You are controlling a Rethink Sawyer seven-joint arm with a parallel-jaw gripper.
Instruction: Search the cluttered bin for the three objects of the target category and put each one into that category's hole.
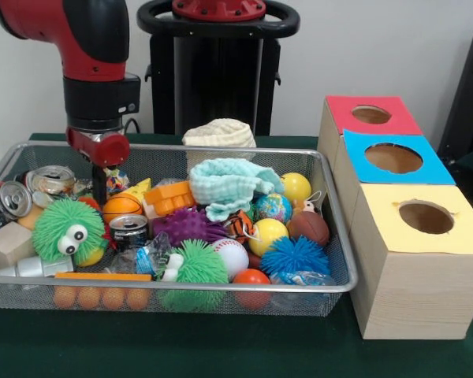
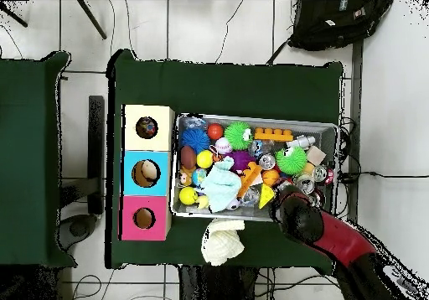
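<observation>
The wire bin [image 1: 181, 148] holds a jumble of balls, cans, cloths and toys. My gripper [image 1: 100, 191] hangs low at the bin's left back, just behind an orange mini basketball [image 1: 121, 207] and next to crushed cans [image 1: 54, 180]. In front of it lies a green googly-eyed puffer ball [image 1: 67, 230]. Further right are a yellow ball [image 1: 268, 234], a baseball [image 1: 232, 256] and a brown football [image 1: 308, 227]. In the overhead view the red arm [image 2: 323, 230] covers the gripper at the bin's [image 2: 255, 117] lower right corner.
Three boxes with round holes stand right of the bin: red lid [image 1: 402, 118], blue lid [image 1: 430, 167], yellow lid [image 1: 465, 232]. A teal cloth [image 1: 232, 185] lies on the pile. A cream cloth [image 1: 218, 132] sits on the table behind the bin.
</observation>
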